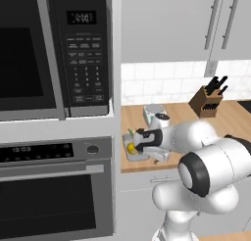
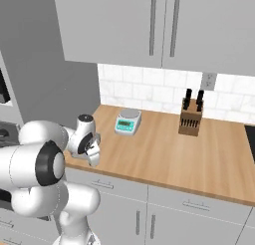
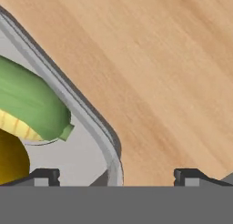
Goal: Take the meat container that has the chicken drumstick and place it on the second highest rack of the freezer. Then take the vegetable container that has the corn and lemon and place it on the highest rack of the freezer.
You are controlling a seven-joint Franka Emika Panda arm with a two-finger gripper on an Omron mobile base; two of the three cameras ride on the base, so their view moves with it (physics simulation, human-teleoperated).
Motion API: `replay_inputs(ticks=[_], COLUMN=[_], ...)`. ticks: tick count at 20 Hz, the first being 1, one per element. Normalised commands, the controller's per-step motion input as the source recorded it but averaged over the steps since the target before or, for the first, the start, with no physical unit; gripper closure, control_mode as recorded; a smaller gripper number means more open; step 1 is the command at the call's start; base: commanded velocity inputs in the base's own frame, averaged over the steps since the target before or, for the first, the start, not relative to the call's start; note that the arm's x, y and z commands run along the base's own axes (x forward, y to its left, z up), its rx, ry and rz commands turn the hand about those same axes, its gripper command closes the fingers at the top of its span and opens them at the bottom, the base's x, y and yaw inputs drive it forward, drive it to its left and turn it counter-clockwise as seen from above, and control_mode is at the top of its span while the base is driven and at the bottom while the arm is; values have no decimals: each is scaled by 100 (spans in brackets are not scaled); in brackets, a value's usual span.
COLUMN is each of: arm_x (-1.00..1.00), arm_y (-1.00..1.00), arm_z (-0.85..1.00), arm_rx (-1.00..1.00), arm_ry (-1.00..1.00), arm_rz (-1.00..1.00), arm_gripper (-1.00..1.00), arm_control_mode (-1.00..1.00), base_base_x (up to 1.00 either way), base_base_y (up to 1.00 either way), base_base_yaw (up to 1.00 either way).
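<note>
Low over the wooden counter, the gripper hangs just above the corner of the vegetable container, a shallow grey tray with a rounded rim. Its two dark fingertips stand wide apart, one over the tray's floor and the other over bare wood, with the rim corner between them; nothing is clamped. Inside the tray, the corn lies in its green husk (a sliver of yellow kernels peeks out underneath), and the lemon sits just beside it at the edge of the hand view.

From the left base view, the container rests at the counter's left end, next to the oven and the microwave above it, with the lemon showing yellow beneath the white arm. Farther back stand a kitchen scale and a knife block, well apart from the tray.
</note>
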Motion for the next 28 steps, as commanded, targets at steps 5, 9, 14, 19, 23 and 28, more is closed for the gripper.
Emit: replay_inputs(ticks=[5,9,14,19,23,28], arm_x=[20,0,-4,-79,-100,-100], arm_y=[0,0,0,-17,-47,-33], arm_z=[-30,0,5,66,98,86], arm_rx=[-1,0,0,0,5,12], arm_ry=[3,0,-5,-25,-20,-14], arm_rz=[0,0,0,-16,-26,-27], arm_gripper=[100,100,100,100,100,100], arm_control_mode=[-100,-100,-100,-100,-100,-100], base_base_x=[0,0,0,0,0,0], base_base_y=[0,0,0,0,0,0], base_base_yaw=[0,0,0,0,0,0])
